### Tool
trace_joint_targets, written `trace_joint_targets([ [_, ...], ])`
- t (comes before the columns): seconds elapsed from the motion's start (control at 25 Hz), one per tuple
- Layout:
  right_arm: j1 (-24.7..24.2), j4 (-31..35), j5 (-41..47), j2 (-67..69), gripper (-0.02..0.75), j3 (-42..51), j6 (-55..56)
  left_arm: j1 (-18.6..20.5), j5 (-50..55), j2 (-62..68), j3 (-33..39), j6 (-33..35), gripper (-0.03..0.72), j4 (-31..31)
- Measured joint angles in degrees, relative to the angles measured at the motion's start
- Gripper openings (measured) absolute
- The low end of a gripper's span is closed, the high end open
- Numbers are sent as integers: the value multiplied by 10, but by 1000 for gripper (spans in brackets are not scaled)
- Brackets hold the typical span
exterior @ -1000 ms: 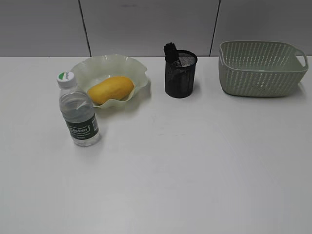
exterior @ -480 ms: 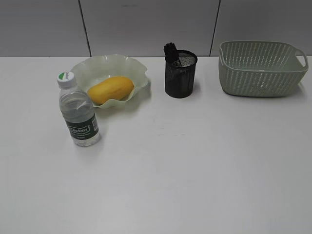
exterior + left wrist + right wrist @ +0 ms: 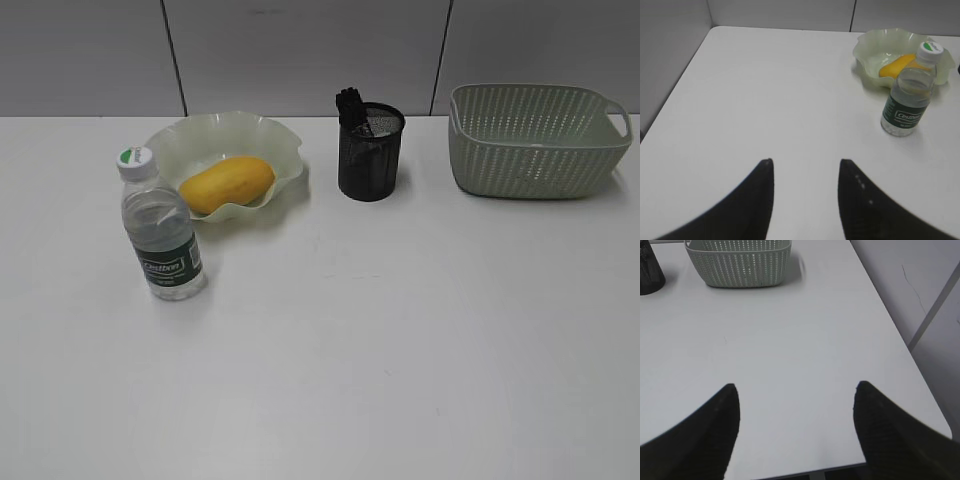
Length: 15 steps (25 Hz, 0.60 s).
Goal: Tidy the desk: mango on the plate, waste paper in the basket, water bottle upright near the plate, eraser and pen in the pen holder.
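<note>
Yellow mango (image 3: 227, 184) lies on plate (image 3: 262, 133), far beyond left gripper (image 3: 806, 172).

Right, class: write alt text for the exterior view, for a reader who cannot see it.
A white desk holds an upright water bottle beside a wavy green plate with a mango, a black mesh pen holder, and a green basket.
</note>
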Motion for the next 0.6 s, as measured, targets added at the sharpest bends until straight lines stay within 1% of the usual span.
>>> trace_joint_targets([
  [0.6, 0, 0, 0, 0, 563, 0, 0, 0, 0, 0, 0, 0, 319, 0],
])
